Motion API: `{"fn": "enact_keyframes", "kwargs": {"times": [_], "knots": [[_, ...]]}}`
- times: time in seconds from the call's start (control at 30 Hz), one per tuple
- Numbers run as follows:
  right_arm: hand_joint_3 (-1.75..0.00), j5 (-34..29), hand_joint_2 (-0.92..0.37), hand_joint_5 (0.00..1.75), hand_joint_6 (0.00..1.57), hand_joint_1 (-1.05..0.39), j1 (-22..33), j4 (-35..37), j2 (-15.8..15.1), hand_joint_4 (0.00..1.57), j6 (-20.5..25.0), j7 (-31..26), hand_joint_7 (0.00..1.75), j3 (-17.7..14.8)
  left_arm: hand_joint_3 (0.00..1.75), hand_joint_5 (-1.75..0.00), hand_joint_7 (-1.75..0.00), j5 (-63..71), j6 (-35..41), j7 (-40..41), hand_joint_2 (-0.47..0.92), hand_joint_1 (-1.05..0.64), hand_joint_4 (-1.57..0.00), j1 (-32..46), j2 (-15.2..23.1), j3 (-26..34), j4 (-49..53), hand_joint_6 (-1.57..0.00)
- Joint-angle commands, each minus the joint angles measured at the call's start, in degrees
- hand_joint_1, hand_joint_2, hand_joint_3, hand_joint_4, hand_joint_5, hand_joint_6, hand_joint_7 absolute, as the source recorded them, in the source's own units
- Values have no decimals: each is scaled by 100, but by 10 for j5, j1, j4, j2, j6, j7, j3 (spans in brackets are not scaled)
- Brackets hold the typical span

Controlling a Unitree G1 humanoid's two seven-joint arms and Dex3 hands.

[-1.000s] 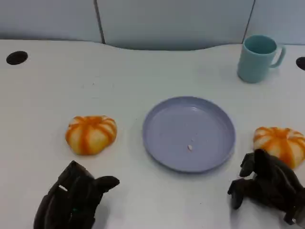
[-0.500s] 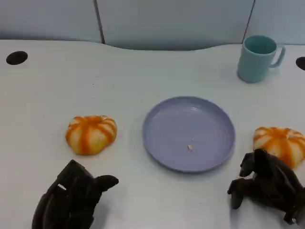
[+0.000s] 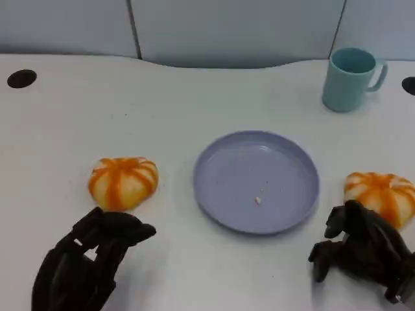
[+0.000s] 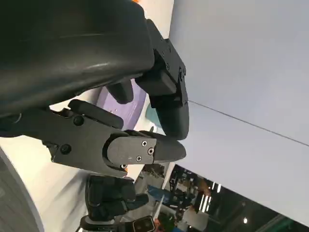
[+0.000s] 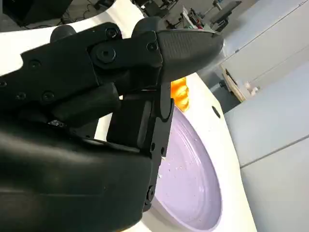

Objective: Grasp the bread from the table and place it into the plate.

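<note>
While both orange-and-white striped bread rolls lie on the white worktop (image 3: 194, 97), neither is held. One bread roll (image 3: 123, 183) sits left of the plate (image 3: 220, 167), apart from its rim; the second bread roll (image 3: 382, 195) sits just right of the plate, near its edge. The plate is round, lavender-blue and shallow, lying flat at the middle of the worktop, with a small pale crumb (image 3: 258, 201) on its floor.

Just near of the left-hand roll is the left robot hand (image 3: 87, 262), black, its fingers held level in the air, well above the worktop and the roll. It holds nothing, and its fingers are loosely spread. From the left wrist view the same robot hand (image 4: 125, 121) shows its fingers apart, with a sliver of the plate visible between them.

At the lower right, the right robot hand (image 3: 363, 253) rests by the worktop's near edge, right against the near side of the second roll, partly covering it. Its fingers are curled inward and downward, with nothing in them. The right wrist view looks past that hand's fingers (image 5: 145, 53) onto the plate and a bit of orange bread beyond.

Farther back on the right stands a teal mug (image 3: 350, 78), upright, handle to the right, well apart from the plate.
</note>
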Motion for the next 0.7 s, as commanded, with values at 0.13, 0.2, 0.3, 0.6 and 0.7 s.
{"fn": "enact_keyframes", "kwargs": {"times": [0.13,0.2,0.3,0.6,0.7], "knots": [[-30,3,-92,71,157,-51,12,-5,1,157,13,-5,41,-1,4,-36,-3,360,-186,145,92,-50,-20,-10,115,16,-139,-30],[-30,3,-92,71,157,-52,12,-6,0,157,16,-6,41,-1,2,-32,-2,390,-195,168,92,-49,-20,-10,125,11,-143,-29],[-29,3,-92,71,157,-52,13,-8,0,157,18,-6,40,-1,2,-30,-1,399,-198,191,92,-49,-21,-7,135,0,-141,-29],[-29,4,-92,71,157,-52,11,-3,-1,157,14,-1,40,-2,1,-22,0,557,-153,231,91,-57,-16,-40,197,-9,-180,-26],[-29,3,-92,70,157,-51,12,-5,-2,157,13,1,40,-1,1,-18,0,643,-112,234,91,-63,-12,-60,220,-15,-206,-24]]}}
